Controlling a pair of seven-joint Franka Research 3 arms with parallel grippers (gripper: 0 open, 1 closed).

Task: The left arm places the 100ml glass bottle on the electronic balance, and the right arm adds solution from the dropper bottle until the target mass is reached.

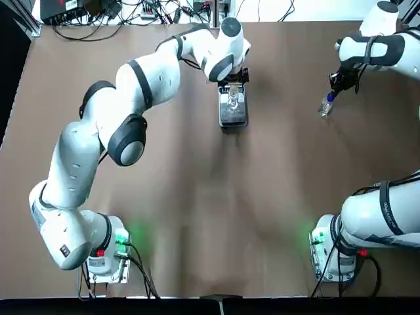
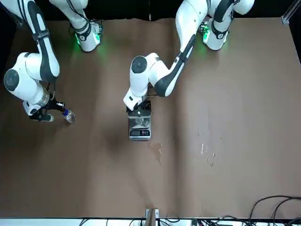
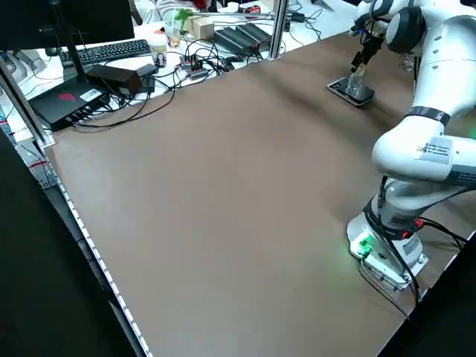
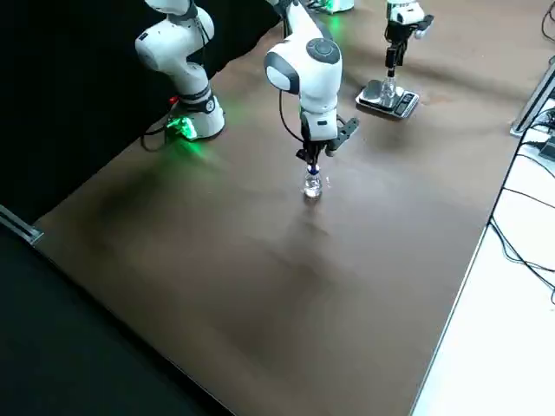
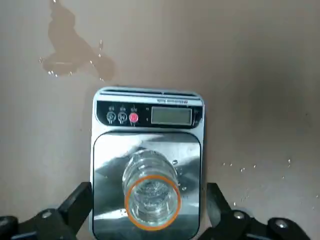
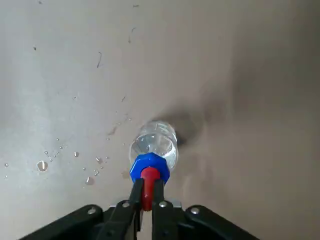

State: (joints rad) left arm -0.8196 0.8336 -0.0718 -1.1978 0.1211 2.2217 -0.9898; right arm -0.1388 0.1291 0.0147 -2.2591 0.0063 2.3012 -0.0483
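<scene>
Glass bottle (image 5: 151,192) stands upright on the electronic balance (image 5: 148,120), left gripper (image 5: 150,212) fingers apart; it should lift straight, while right gripper (image 6: 145,200) clamps the dropper bottle (image 6: 152,150) on the worktop (image 1: 197,197).

Robotics lab: cabled bench (image 3: 186,67), balance (image 5: 148,165)

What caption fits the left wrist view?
Open left gripper above the glass bottle standing on the electronic balance.

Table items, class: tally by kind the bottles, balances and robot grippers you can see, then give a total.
Bottles: 2, the glass bottle and the dropper bottle
Balances: 1, the electronic balance
Grippers: 2, the left gripper and the right gripper
Total: 5
</scene>
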